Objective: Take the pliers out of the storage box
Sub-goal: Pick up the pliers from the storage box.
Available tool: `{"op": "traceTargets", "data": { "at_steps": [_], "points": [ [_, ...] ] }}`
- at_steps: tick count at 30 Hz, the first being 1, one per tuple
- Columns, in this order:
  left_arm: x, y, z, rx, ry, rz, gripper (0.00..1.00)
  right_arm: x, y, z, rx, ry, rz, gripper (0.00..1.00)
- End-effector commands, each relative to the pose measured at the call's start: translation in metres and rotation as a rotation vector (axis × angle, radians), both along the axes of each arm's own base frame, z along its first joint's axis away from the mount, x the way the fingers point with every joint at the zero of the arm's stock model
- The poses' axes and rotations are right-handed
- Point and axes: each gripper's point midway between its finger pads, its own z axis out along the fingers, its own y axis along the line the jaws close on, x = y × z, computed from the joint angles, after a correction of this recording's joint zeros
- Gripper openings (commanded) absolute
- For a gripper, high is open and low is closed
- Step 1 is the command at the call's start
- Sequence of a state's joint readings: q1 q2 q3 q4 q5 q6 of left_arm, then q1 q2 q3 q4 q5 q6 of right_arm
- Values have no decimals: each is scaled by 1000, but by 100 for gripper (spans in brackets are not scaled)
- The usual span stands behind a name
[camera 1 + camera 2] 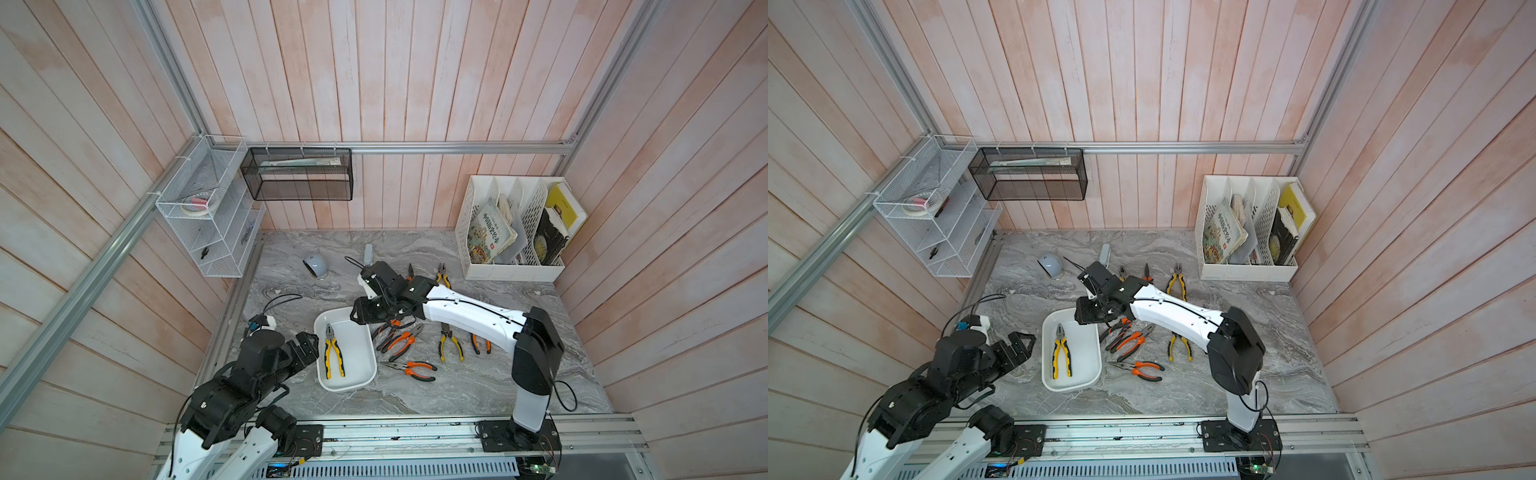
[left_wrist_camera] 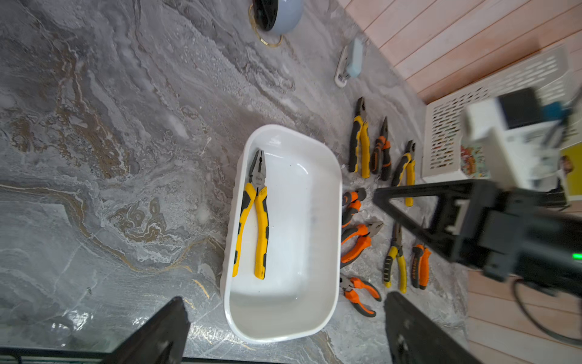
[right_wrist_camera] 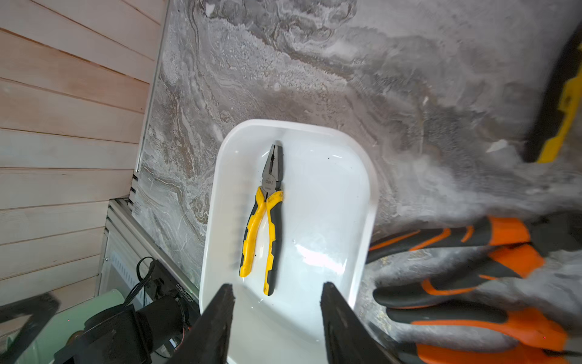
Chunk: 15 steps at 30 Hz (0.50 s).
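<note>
Two grippers, both empty: the left gripper stands wide open just beside the storage box, while the right gripper hangs about half parted over that box's edge, gripping nothing. One yellow-and-black pliers lies flat inside, along the wall nearest the left arm. Other pliers lie on the marble table beyond the opposite wall, partly under the right arm. A logo on the boxed pair's pivot is too small to read

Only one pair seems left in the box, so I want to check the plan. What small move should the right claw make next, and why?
Probably lower the right claw onto the handles of the yellow-handled pliers, the only pair in the storage box. Its jaws stand apart, empty, above the handle ends.
</note>
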State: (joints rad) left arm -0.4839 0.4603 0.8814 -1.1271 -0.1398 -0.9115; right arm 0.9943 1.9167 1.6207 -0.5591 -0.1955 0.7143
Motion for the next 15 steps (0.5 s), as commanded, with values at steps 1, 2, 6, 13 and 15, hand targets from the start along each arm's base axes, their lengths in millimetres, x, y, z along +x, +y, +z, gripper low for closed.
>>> {"op": "traceTargets", "data": {
  "at_steps": [1,2,6,13,15],
  "points": [
    [-7,25,22,0,-91,105,100,-5,18,-19,-13,51,12,50],
    [-9,28,27,-7,-113,120,100,-7,22,-25,-26,57,20,50],
    [-16,39,41,-34,-190,156,100,-14,34,-50,-118,68,51,51],
    [-20,42,40,-32,-202,157,100,-25,39,-86,-282,67,82,51],
    [-20,42,40,-32,-203,157,100,-29,41,-94,-310,68,92,51]
  ]
}}
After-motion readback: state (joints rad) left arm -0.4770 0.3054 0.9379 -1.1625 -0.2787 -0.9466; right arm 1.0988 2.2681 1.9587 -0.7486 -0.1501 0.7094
